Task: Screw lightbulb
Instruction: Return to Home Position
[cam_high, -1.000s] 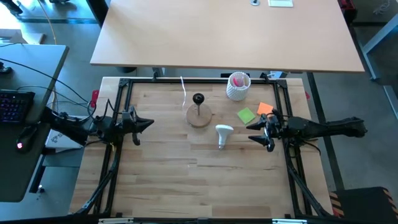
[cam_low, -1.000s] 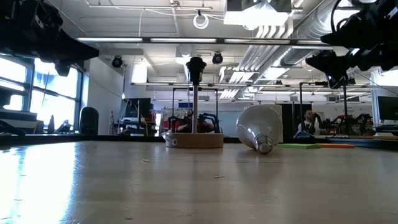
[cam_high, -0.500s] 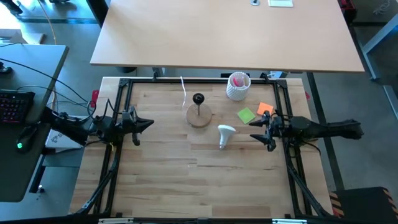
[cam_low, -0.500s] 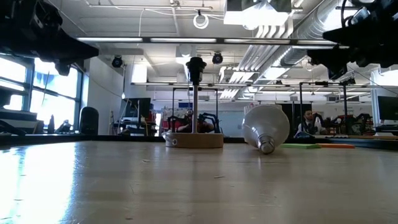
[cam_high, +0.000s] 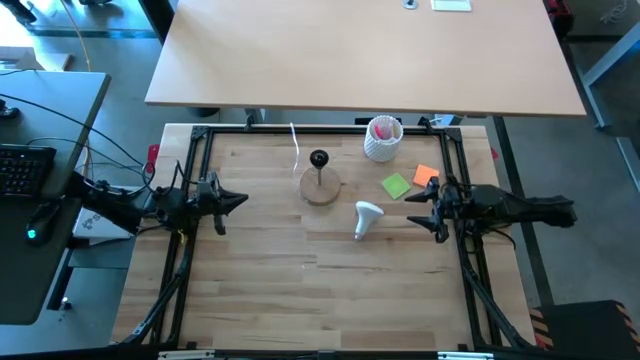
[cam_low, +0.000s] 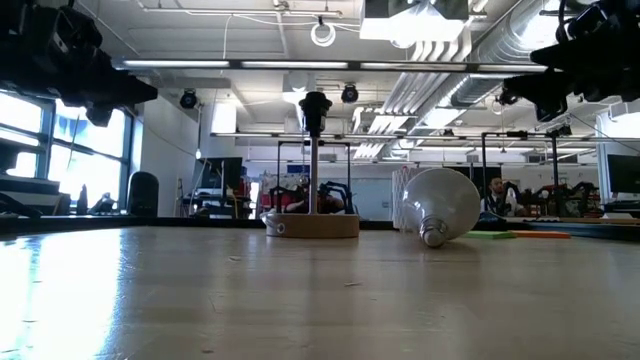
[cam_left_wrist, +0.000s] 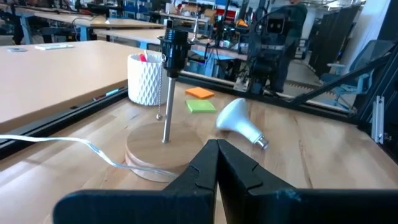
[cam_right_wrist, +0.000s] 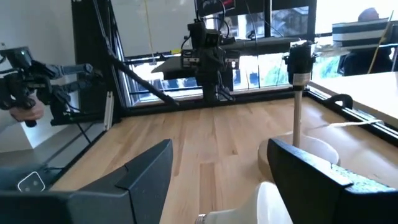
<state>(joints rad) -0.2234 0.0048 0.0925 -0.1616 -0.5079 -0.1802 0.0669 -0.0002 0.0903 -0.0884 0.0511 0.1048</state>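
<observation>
The white lightbulb (cam_high: 367, 216) lies on its side on the wooden table, right of the stand, its silvery base (cam_high: 358, 235) toward the near edge. It also shows in the low view (cam_low: 438, 203) and the left wrist view (cam_left_wrist: 239, 119). The round wooden stand (cam_high: 320, 187) carries a black socket (cam_high: 318, 158) on a thin post. My right gripper (cam_high: 411, 206) is open just right of the bulb, apart from it; the bulb's globe (cam_right_wrist: 264, 204) shows low between its fingers. My left gripper (cam_high: 243, 198) is shut and empty at the left, pointing at the stand.
A white perforated cup (cam_high: 382, 138) with pink contents stands at the far right. Green (cam_high: 396, 185) and orange (cam_high: 428, 174) notes lie between it and my right gripper. A white cable (cam_high: 296, 148) runs from the stand to the far edge. A black frame (cam_high: 200, 140) rims the table.
My right gripper has drawn back a little toward the table's right edge and risen. The lightbulb has rolled slightly toward the right on the table, its globe swinging that way while its base stays near where it was.
</observation>
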